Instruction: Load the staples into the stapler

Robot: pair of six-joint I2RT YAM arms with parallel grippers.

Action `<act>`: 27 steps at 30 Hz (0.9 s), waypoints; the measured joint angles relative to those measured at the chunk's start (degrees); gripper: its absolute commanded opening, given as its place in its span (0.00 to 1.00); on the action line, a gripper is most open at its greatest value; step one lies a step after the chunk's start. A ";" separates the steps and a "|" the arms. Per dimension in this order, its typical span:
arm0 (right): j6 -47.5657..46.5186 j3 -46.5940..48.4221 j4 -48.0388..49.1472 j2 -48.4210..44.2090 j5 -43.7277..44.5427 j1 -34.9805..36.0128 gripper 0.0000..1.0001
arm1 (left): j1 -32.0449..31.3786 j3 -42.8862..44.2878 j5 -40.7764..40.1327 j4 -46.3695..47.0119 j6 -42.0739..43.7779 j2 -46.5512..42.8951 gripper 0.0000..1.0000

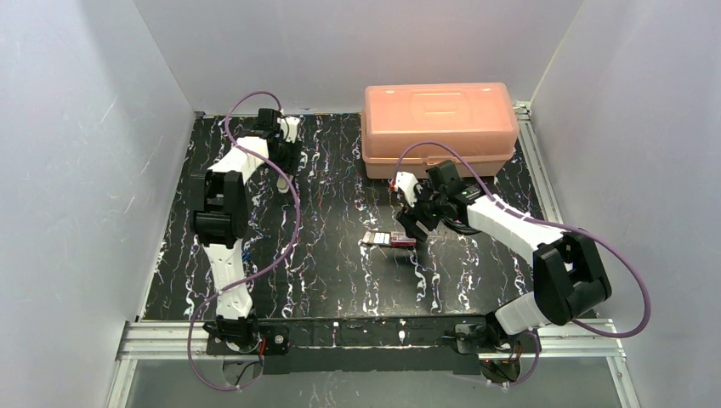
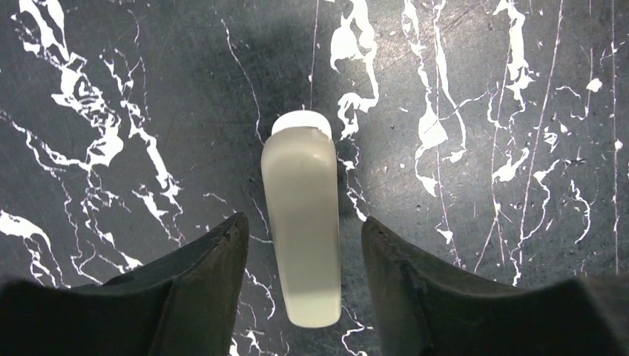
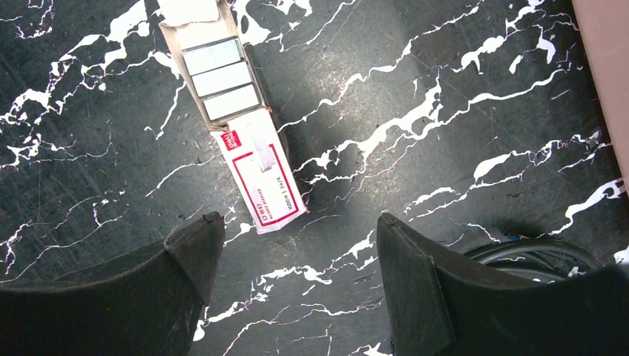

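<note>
Overhead, the left arm (image 1: 225, 200) reaches to the far left of the counter (image 1: 340, 280), where a small pale shape, probably the stapler (image 1: 283, 182), lies just under its wrist. The right arm (image 1: 502, 221) hangs over the middle, just beside the little red box (image 1: 388, 240) and in front of an orange case (image 1: 439, 127).

From the left wrist, the stapler lies flat on the counter, lengthwise between the left fingers (image 2: 208, 267). They are open, with a gap on each side and nothing gripped. Its shell looks like smooth, hard, pale plastic, so it is probably stiff and fairly light but somewhat slippery. Squeezing across the long flat sides near the middle should keep it from twisting.

From the right wrist, the right fingers (image 3: 415, 282) are also spread and empty, with the box lying ahead of them, nearer the left one. Its tray (image 3: 194, 33) is slid out of the red sleeve (image 3: 267, 178), and the staples (image 3: 220, 78) sit in it as three short silvery strips side by side. They look thin, light and brittle, likely to snap if bent or pinched hard. A strip is best taken gently across its long edges. The cardboard box is light too and would probably slide if nudged.
</note>
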 measured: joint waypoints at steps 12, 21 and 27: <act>0.02 0.87 -1.86 0.87 -3.78 -0.42 0.84 | -0.04 1.77 3.02 -0.24 2.19 1.73 0.02; 3.48 12.28 -2.03 1.51 -15.34 -0.42 0.94 | -0.31 -5.05 27.41 -4.98 8.46 -10.97 0.00; 7.26 17.29 1.20 1.49 -23.17 -0.42 0.99 | -5.40 -8.92 42.86 -8.17 9.84 -25.44 0.00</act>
